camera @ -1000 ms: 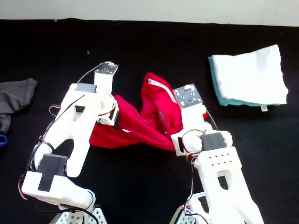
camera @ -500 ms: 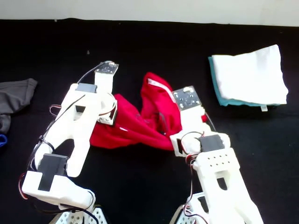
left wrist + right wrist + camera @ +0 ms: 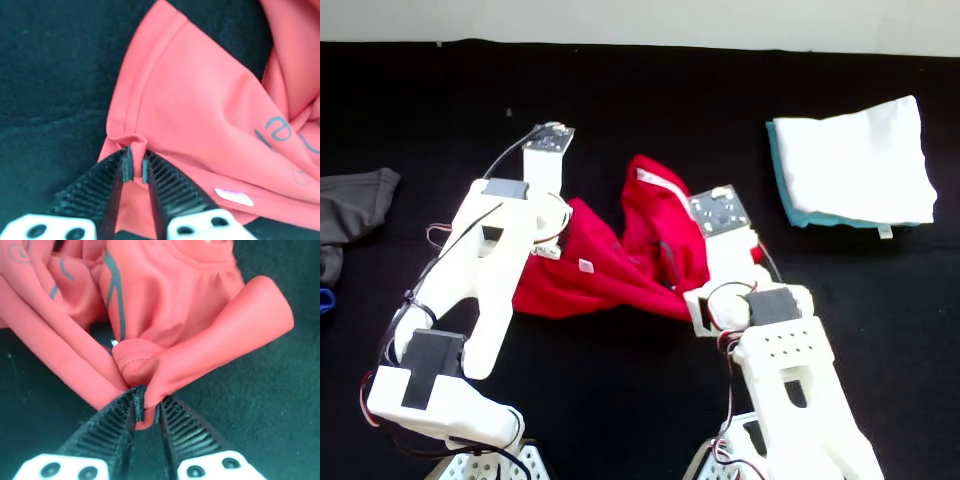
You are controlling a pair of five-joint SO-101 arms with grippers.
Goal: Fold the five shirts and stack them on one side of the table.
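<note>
A crumpled red shirt (image 3: 620, 260) lies at the middle of the black table, stretched between the two arms. My left gripper (image 3: 134, 167) is shut on a pinched fold at the hem of the red shirt (image 3: 200, 110), at the shirt's left side in the high view (image 3: 560, 235). My right gripper (image 3: 146, 407) is shut on a bunched fold of the red shirt (image 3: 165, 315), at the shirt's right side. A folded white shirt (image 3: 855, 160) rests on a folded teal shirt (image 3: 782, 185) at the back right.
A grey shirt (image 3: 350, 205) lies crumpled at the table's left edge, with a bit of blue cloth (image 3: 325, 300) below it. The black tablecloth (image 3: 650, 95) is bare behind the arms and in front between the two arm bases.
The left gripper has shifted slightly toward the back with the shirt's hem, spreading the cloth a little and exposing a small white label. The right arm has barely moved.
</note>
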